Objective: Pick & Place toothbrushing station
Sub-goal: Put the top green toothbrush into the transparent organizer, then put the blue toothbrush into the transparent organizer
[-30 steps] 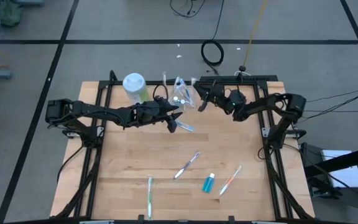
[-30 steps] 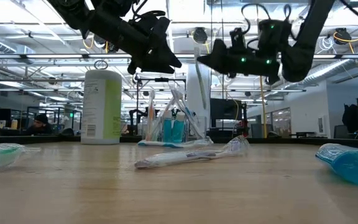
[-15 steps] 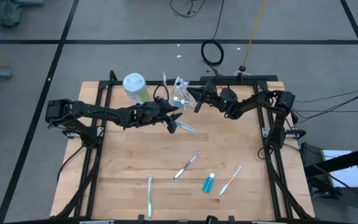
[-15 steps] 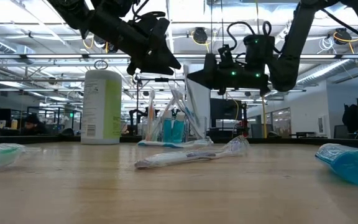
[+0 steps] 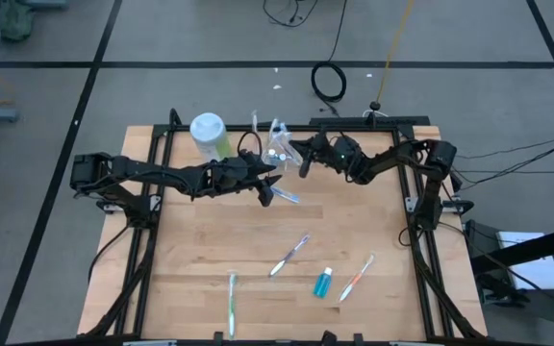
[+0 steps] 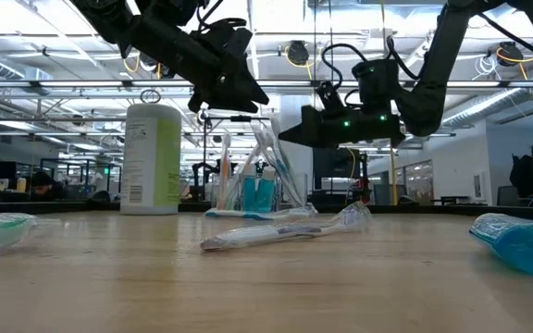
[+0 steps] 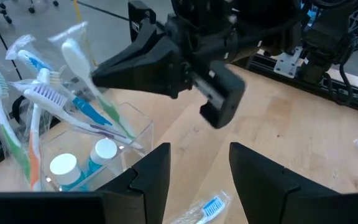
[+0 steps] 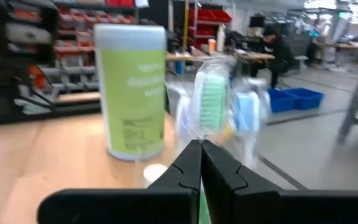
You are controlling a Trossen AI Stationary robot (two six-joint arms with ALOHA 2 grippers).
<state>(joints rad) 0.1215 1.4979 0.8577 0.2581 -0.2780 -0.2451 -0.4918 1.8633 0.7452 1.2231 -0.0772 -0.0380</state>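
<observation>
Since the right gripper (image 5: 301, 165), pressed together, has swung in beside the small clear plastic cup (image 5: 279, 146), I'd drop next; left gripper (image 5: 269, 192) part open.

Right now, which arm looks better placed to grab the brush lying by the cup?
Probably the left. Its left gripper hangs part open high above that wrapped toothbrush, while the right gripper is shut beside the brushes in the clear cup.

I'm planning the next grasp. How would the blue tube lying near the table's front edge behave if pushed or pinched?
The blue tube lies on its side, so a push may roll it. It probably weighs little. Its glossy skin could slip or dent.
</observation>
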